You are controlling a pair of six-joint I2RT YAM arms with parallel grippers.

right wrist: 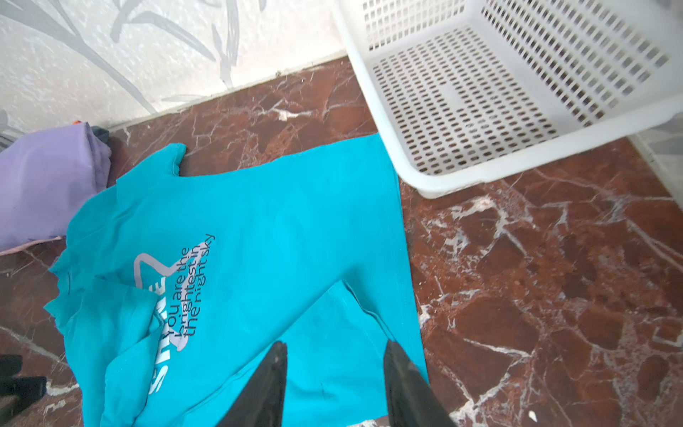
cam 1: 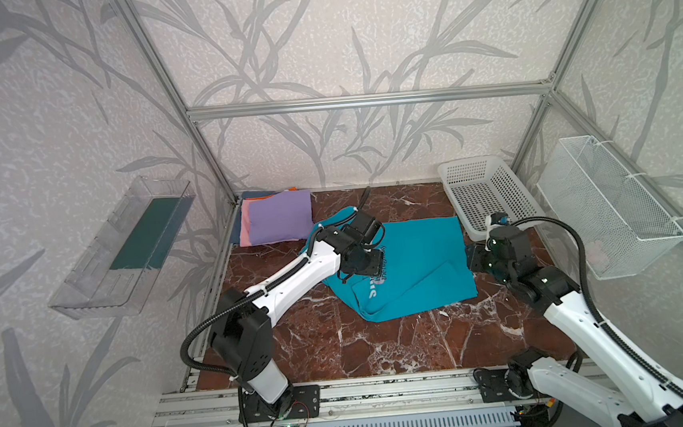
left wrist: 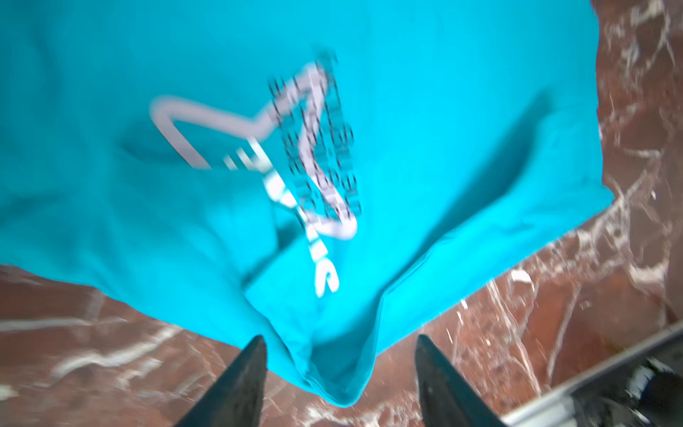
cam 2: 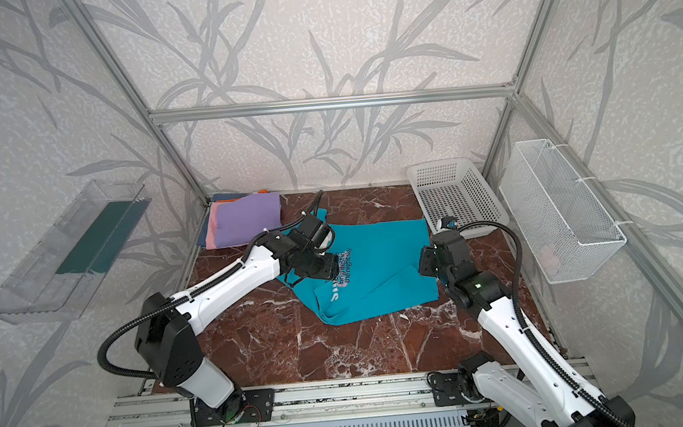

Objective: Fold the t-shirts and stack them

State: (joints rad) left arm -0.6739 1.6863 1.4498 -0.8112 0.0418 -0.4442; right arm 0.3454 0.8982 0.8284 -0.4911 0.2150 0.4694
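A teal short-sleeved cotton tee (cam 1: 418, 258) with white "SHINE" lettering is spread on the middle of a red-brown marble-patterned tabletop (cam 1: 383, 344); a flap of its cloth is folded over part of the lettering. The left gripper (left wrist: 340, 338) is held low over the tee's left part, near the print; its jaws are parted and no cloth is pinched. The right gripper (right wrist: 336, 343) is held over the tee's right edge, jaws likewise parted and empty. A folded lilac tee (cam 1: 280, 221) is stacked on a pink tee (cam 1: 244, 230) in the far-left corner, just beside the teal sleeve; a white perforated plastic basket (cam 1: 480, 199) is set at the far right.
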